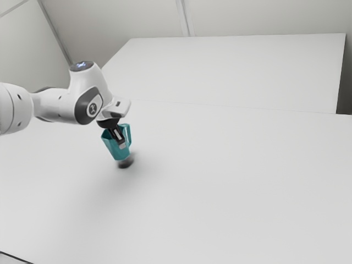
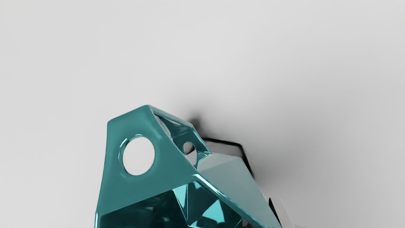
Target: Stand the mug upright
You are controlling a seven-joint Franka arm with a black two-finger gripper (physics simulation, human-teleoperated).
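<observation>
Exterior view, left to right. Far left, bottom corner: a dark-edged grey strip (image 1: 15, 258), can't tell what it is. Above it, our white arm with dark grey joint trim (image 1: 88, 104) comes in from the left and bends down to the black two-finger tool (image 1: 122, 145). Tool is closed on the wall of the teal, faceted, glossy mug (image 1: 113, 147): one finger against the outside, the other mostly hidden inside, so we can't tell the exact gap.

Mug is tilted, not upright. Mouth faces up and toward the exterior view's left, handle (image 1: 128, 133) toward its right. Dark shadow (image 1: 126, 163) right at the base; we can't tell if the base touches the surface. Rest of the white, flat surface (image 1: 247, 176) runs off to the right.

Wrist view: mouth opens toward us, dark faceted interior visible. Round hole through the flat teal face beside the mouth, pale surface seen through it.
</observation>
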